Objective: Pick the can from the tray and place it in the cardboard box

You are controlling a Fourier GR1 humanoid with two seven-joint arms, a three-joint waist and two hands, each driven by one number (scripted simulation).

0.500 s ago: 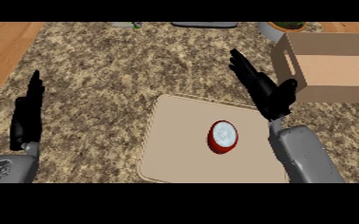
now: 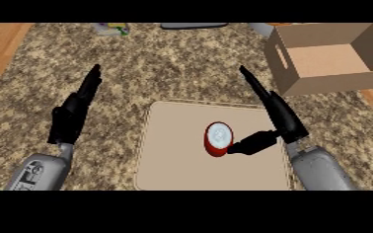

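Can (image 2: 218, 139) on tray (image 2: 175, 163), right hand (image 2: 280, 116) beside it

Red can (image 2: 218, 139) upright, mid beige tray (image 2: 175, 168); open cardboard box (image 2: 320, 61) far right.

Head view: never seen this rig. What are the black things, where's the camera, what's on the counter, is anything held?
The camera sits at the robot's head, looking steeply down at a speckled stone counter. The two grey forearms coming in from the bottom edge each end in a black hand. The left hand rests open at the view's left, fingers straight, holding nothing. The right hand is over a flat beige tray, fingers stretched out and thumb touching a red can with a silver top that stands upright on the tray. The can is not gripped or lifted. An open brown cardboard box sits at upper right, beyond the tray. Small items lie along the far edge, too small to identify.
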